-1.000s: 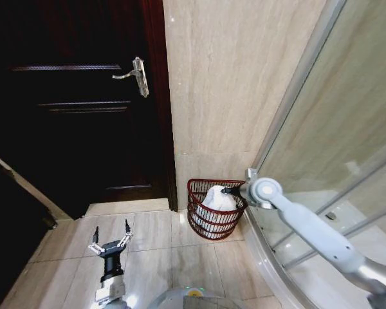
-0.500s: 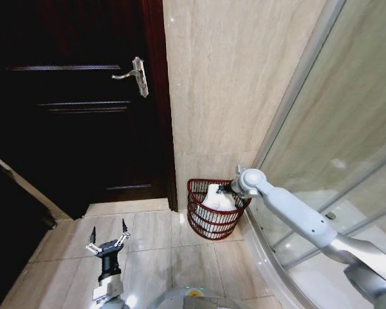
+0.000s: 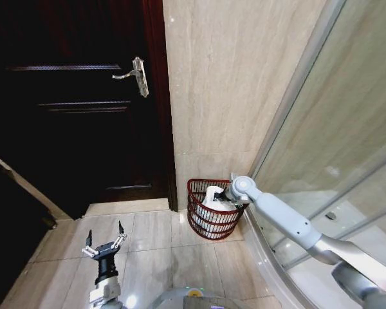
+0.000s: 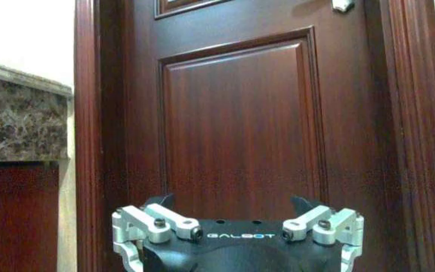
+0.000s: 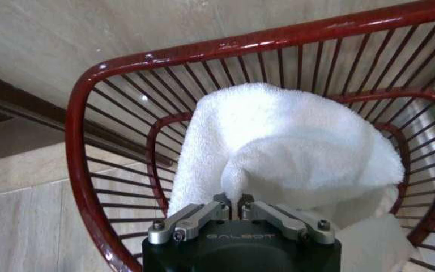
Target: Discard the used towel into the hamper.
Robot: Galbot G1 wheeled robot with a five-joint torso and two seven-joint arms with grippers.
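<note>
The hamper (image 3: 199,215) is a dark red wire basket standing on the floor against the tiled wall, beside the shower glass. A white towel (image 3: 212,196) hangs inside it, bunched up. My right gripper (image 3: 220,193) reaches in over the hamper's rim from the right. In the right wrist view the right gripper (image 5: 232,205) is shut on a fold of the towel (image 5: 293,141), with the hamper (image 5: 81,164) all around it. My left gripper (image 3: 103,239) is open, low over the floor tiles at the left, away from the hamper; its fingertips (image 4: 157,201) face the door.
A dark wooden door (image 3: 77,96) with a metal handle (image 3: 136,76) stands to the left of the hamper. Curved shower glass (image 3: 334,148) closes off the right side. A stone-topped cabinet (image 4: 21,130) sits left of the door. Beige floor tiles (image 3: 154,251) lie between my arms.
My right arm has moved left and lowered, carrying the towel deeper into the hamper. The left gripper has drifted slightly down and left in the head view.
</note>
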